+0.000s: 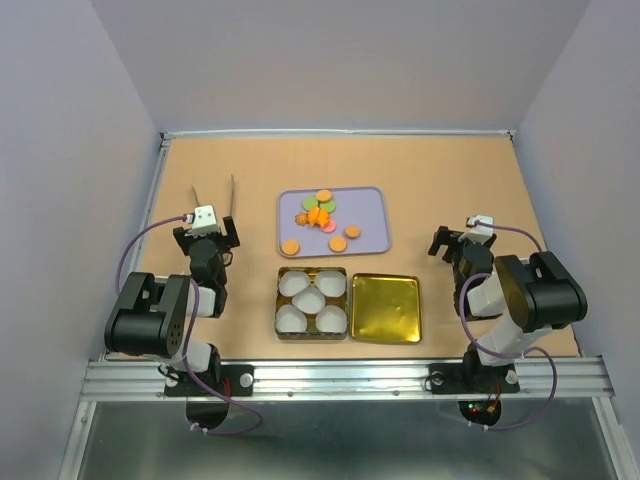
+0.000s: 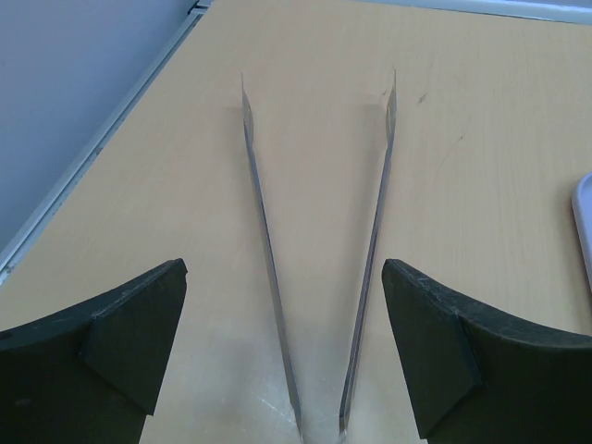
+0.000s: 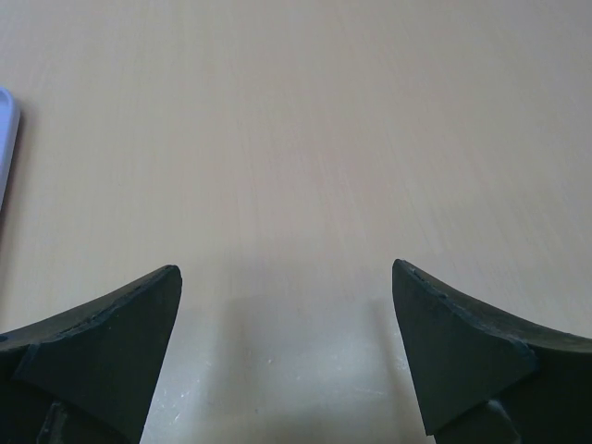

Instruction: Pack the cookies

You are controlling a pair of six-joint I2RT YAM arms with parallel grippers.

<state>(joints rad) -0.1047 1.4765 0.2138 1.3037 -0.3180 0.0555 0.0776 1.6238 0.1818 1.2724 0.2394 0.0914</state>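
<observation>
The cookies (image 1: 318, 213) are small orange, green and pink discs on a lavender tray (image 1: 370, 205) at the table's middle back; one orange cookie (image 1: 290, 247) lies at the tray's near left corner. My left gripper (image 1: 210, 215) (image 2: 282, 268) is open at the table's left. Its fingers straddle the hinge end of metal tongs (image 2: 264, 240) lying on the table, without touching them. My right gripper (image 1: 456, 238) (image 3: 287, 273) is open and empty over bare table, right of the tray.
An open tin (image 1: 279, 303) holding several white paper cups (image 1: 311, 302) stands in front of the tray, its gold lid (image 1: 386, 307) beside it on the right. The tray's edge shows in the left wrist view (image 2: 583, 222) and the right wrist view (image 3: 7, 139).
</observation>
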